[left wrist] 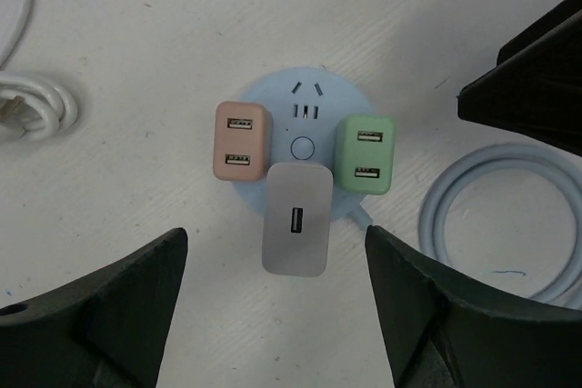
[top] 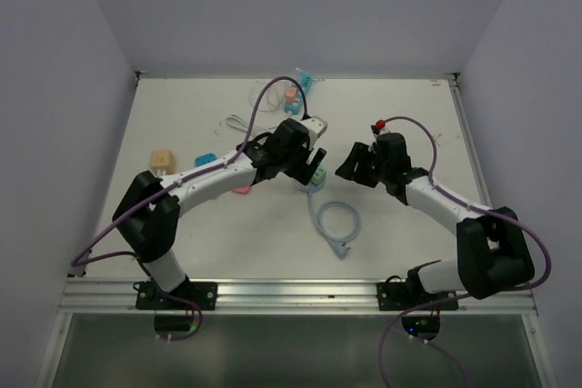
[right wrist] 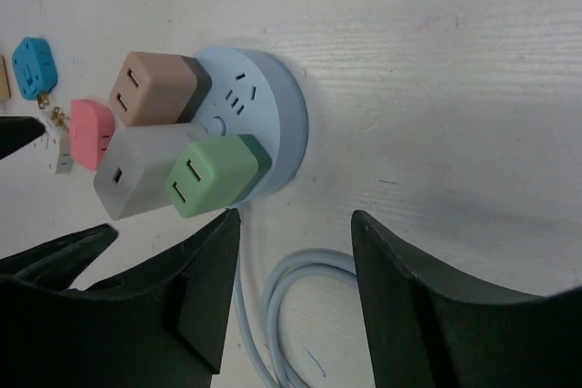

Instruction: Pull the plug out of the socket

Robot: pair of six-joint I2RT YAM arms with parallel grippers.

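Black fingers of the left gripper (left wrist: pixel 275 256) are spread wide and empty above the round blue socket (left wrist: pixel 309 102), on whose near side the grey plug (left wrist: pixel 296 220) is seated between a tan plug (left wrist: pixel 241 140) and a green plug (left wrist: pixel 366 154). The right gripper (right wrist: pixel 293 243) is held partly open, empty, just beside the socket, over its coiled pale cable (right wrist: pixel 273 315).

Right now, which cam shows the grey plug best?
Left wrist: it looks straight down on the grey plug, whole face and USB port visible, seated on the blue socket between the pink plug and green plug. Right wrist shows it obliquely, the green plug overlapping one side. Top external: too small to make out.
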